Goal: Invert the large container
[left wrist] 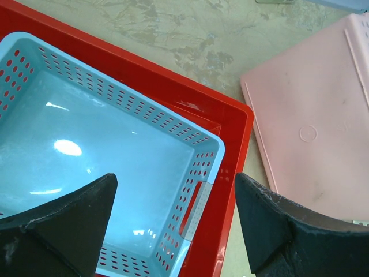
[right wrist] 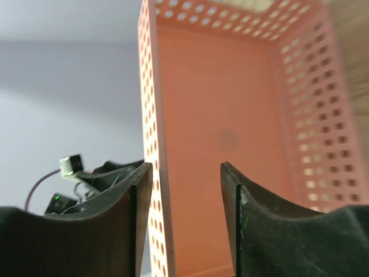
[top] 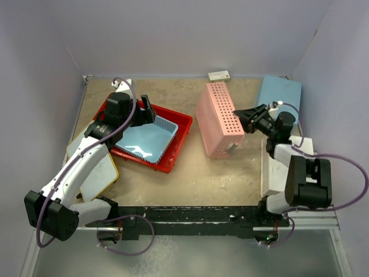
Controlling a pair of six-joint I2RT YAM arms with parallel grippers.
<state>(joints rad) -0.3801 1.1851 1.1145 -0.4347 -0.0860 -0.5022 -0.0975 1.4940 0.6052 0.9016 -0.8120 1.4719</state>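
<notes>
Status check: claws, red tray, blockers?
Left claw open, over red tray. Right claw open, astride wall of pink basket. Tray upright, not flipped. Light-blue basket sits inside it.

A robotics lab cell: plain lavender walls [top: 173, 34] box in a stone-patterned table [top: 225, 179]. A cabled left arm [top: 78, 164] and right arm [top: 277, 170] are bolted to a black rail [top: 190, 218] at its near edge.
</notes>
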